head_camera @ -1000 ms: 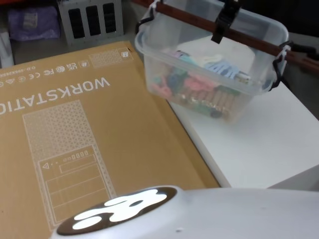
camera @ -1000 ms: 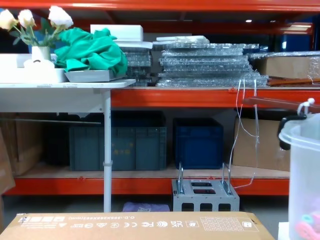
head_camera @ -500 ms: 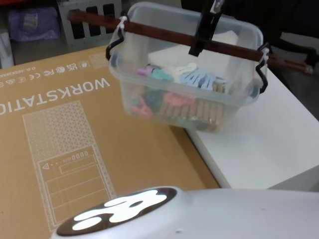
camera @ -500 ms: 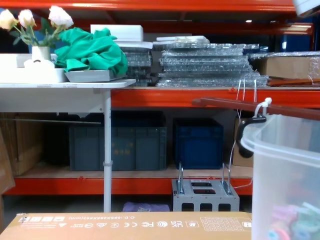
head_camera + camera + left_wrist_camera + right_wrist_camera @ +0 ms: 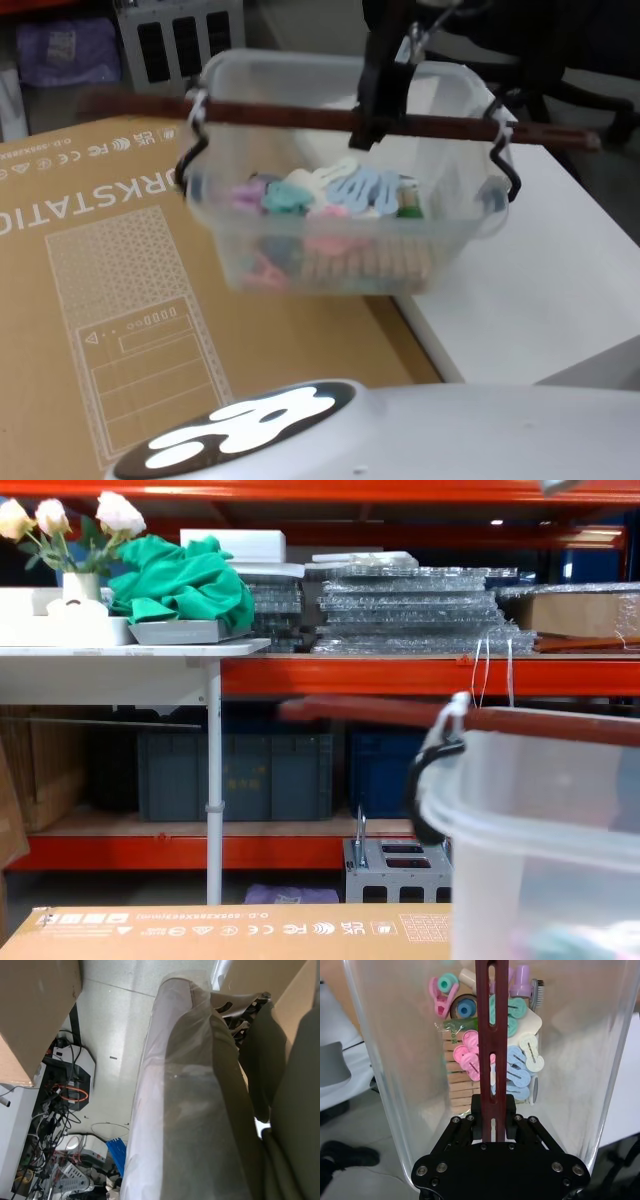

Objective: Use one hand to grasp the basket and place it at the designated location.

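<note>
Head view: the black blocky right gripper (image 5: 370, 118) clamps the dark red-brown bar handle (image 5: 270, 112); the pale translucent plastic basket (image 5: 330, 235) hangs above the edge of the brown cardboard box (image 5: 120, 300). Carry it level and slowly, to avoid swinging.

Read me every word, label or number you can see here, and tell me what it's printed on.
"ORKSTATIO": upside down on the cardboard box; its start is hidden behind the basket, its end cut off.
Line starting "O.D." plus compliance marks, along the box's far edge: too small to read.
Basket, and right gripper on its handle: no legible text.
</note>
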